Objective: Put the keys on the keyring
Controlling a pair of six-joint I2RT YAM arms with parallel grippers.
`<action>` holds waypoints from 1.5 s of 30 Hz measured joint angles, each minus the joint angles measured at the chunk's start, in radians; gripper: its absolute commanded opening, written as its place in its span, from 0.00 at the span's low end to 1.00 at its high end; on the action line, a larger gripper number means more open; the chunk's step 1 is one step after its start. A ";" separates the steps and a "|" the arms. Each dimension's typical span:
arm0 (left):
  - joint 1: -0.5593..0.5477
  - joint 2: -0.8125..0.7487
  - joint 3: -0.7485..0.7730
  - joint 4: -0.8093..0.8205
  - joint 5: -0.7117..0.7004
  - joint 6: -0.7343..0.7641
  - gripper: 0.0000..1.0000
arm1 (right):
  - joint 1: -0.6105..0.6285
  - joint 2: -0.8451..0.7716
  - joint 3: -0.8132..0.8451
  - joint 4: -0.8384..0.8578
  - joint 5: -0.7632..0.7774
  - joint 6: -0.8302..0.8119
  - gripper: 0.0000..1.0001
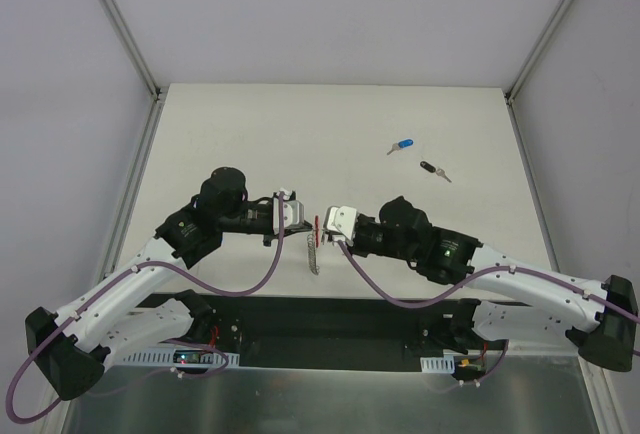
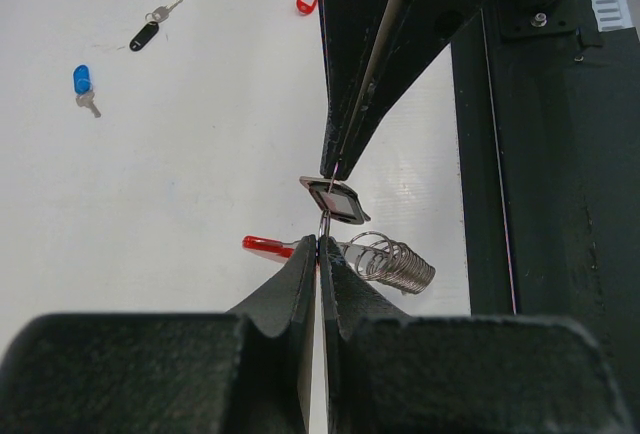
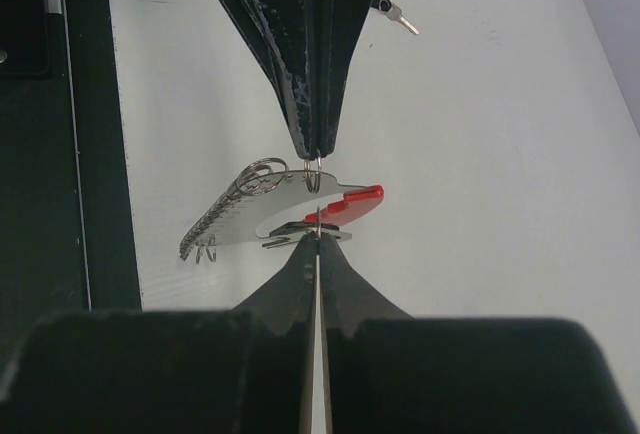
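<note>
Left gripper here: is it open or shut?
Shut. In the left wrist view the left gripper has its fingers pressed together with no gap, pinching a thin wire ring of the keyring.

Enclosure, pale grey all round: back wall (image 1: 330, 14) flat and featureless, left side panel (image 1: 50, 104) and right side panel (image 1: 600, 84) the same tone. Two aluminium struts, left (image 1: 120, 24) and right (image 1: 555, 26), slant down to the far corners of my table (image 1: 300, 134). The tabletop is matte off-white, with a metal rail along its left edge (image 1: 135, 179) and another along its right (image 1: 535, 184). A black mounting strip (image 1: 330, 319) crosses the near edge; it shows as a dark band at the side of both my wrist views. Nearer still lies a brushed metal sheet (image 1: 320, 399). Light is even and diffuse, and shadows on the tabletop are soft.
</note>
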 measured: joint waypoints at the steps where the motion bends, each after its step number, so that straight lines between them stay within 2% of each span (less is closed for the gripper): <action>1: 0.000 0.000 0.000 0.000 0.000 0.000 0.00 | 0.000 0.000 0.000 0.000 -0.001 0.000 0.01; 45: 0.000 0.003 -0.002 0.002 0.013 -0.011 0.00 | 0.005 0.021 0.019 -0.008 0.000 0.005 0.01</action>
